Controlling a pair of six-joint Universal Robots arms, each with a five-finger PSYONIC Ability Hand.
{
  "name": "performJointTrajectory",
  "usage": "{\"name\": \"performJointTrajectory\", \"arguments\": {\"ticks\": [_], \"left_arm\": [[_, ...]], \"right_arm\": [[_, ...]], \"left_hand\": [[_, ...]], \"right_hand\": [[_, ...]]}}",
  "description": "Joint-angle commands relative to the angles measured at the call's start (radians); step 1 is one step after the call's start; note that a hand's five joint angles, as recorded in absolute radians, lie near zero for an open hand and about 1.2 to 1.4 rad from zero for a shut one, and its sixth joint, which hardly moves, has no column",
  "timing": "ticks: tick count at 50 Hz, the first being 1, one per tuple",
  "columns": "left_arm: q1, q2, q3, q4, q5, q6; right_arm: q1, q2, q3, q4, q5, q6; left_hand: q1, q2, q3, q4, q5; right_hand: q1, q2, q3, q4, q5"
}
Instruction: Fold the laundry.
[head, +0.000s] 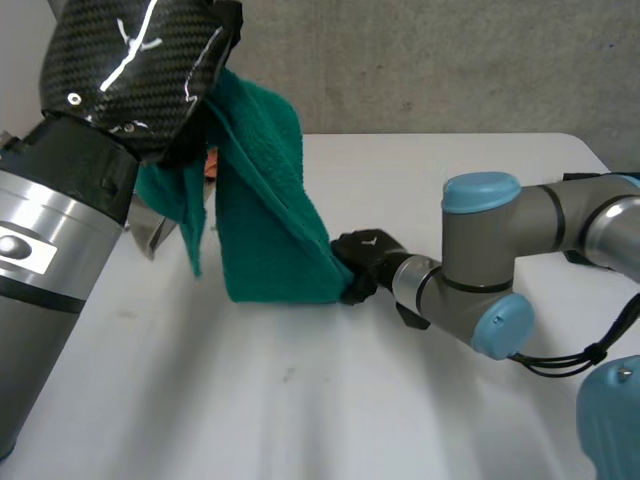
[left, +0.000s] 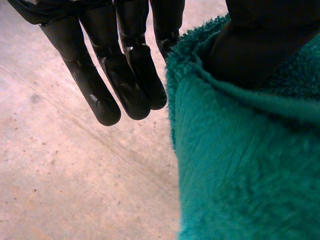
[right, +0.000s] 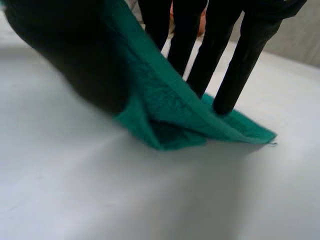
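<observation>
Green towel (head: 270, 230) is lifted off the white table (head: 300, 400), hanging in a steep sheet from the left hand (left: 125, 75) down to the tabletop. Only its bottom edge touches the surface. In the left wrist view the top edge is folded round the thumb (left: 255, 45), and the nearest finger meets it at the cloth's rim, so the hand is pinching the towel. The other fingers are straight and off the cloth. The right hand (head: 365, 262) is low at the towel's bottom corner on its own side. In the right wrist view the cloth runs between the thumb (right: 75, 60) and straight fingers (right: 240, 65), not yet clamped, with one fingertip down on the corner lying flat on the table. The left arm (head: 60, 250) is big at the near left and the right arm (head: 480, 260) reaches in from the right. Bare tabletop lies in front of the towel and behind the right hand. The far table edge runs along a grey wall (head: 450, 60), with its far right corner in sight. A small orange thing (head: 211, 165) and a grey object (head: 150, 232) sit behind the towel; what they are can't be made out.
</observation>
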Motion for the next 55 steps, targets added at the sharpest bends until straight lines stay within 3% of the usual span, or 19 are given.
{"name": "performJointTrajectory", "arguments": {"ticks": [1, 7, 12, 20, 24, 30, 34, 35, 39, 40, 45, 55], "left_arm": [[0.016, -0.008, 0.018, -0.003, 0.002, 0.001], [0.068, -0.008, 0.004, -0.037, 0.002, 0.001], [0.135, -0.026, -0.028, -0.121, 0.002, 0.001], [0.194, -0.237, -0.071, -0.353, 0.003, 0.007], [0.197, -0.374, -0.045, -0.405, 0.005, 0.012], [0.195, -0.534, 0.151, -0.371, 0.003, 0.011], [0.195, -0.604, 0.383, -0.299, -0.001, 0.003], [0.195, -0.612, 0.43, -0.28, -0.001, -0.002], [0.194, -0.636, 0.625, -0.119, -0.001, -0.005], [0.195, -0.64, 0.668, -0.032, -0.008, -0.009], [0.209, -0.643, 0.684, 0.148, -0.009, -0.083], [0.218, -0.716, 0.489, 0.0, -0.005, -0.121]], "right_arm": [[-0.007, -0.111, -0.009, 0.001, 0.082, -0.004], [-0.091, -0.346, 0.044, 0.011, 0.144, -0.099], [-0.12, -0.525, 0.136, 0.157, 0.15, -0.368], [-0.14, -0.553, 0.179, 0.451, 0.159, -0.659], [-0.14, -0.532, 0.184, 0.498, 0.151, -0.691], [-0.14, -0.345, 0.077, 0.43, 0.184, -0.687], [-0.133, -0.249, -0.13, 0.342, 0.291, -0.641], [-0.131, -0.23, -0.228, 0.273, 0.338, -0.601], [-0.137, -0.231, -0.348, 0.04, 0.383, -0.482], [-0.14, -0.237, -0.345, -0.008, 0.382, -0.461], [-0.139, -0.291, -0.293, -0.183, 0.362, -0.409], [-0.126, -0.268, -0.06, -0.179, 0.277, -0.438]], "left_hand": [[0.264, 0.199, 0.204, 0.196, 0.261], [0.264, 0.199, 0.204, 0.196, 0.261], [0.264, 0.199, 0.204, 0.196, 0.261], [0.264, 0.199, 0.204, 0.196, 0.261], [0.264, 0.199, 0.204, 0.196, 0.261], [0.264, 0.199, 0.204, 0.196, 0.261], [0.264, 0.199, 0.204, 0.196, 0.261], [0.264, 0.199, 0.204, 0.196, 0.261], [0.264, 0.199, 0.204, 0.196, 0.261], [0.264, 0.199, 0.204, 0.196, 0.261], [0.264, 0.199, 0.204, 0.196, 0.261], [0.264, 0.199, 0.204, 0.196, 0.261]], "right_hand": [[0.294, 0.297, 0.316, 0.316, 0.312], [0.294, 0.297, 0.316, 0.316, 0.312], [0.294, 0.297, 0.316, 0.316, 0.312], [0.294, 0.297, 0.316, 0.316, 0.312], [0.294, 0.297, 0.316, 0.316, 0.312], [0.294, 0.297, 0.316, 0.316, 0.312], [0.294, 0.297, 0.316, 0.316, 0.312], [0.294, 0.297, 0.316, 0.316, 0.312], [0.294, 0.297, 0.316, 0.316, 0.312], [0.294, 0.297, 0.316, 0.316, 0.312], [0.294, 0.297, 0.316, 0.316, 0.312], [0.294, 0.297, 0.316, 0.316, 0.312]]}}
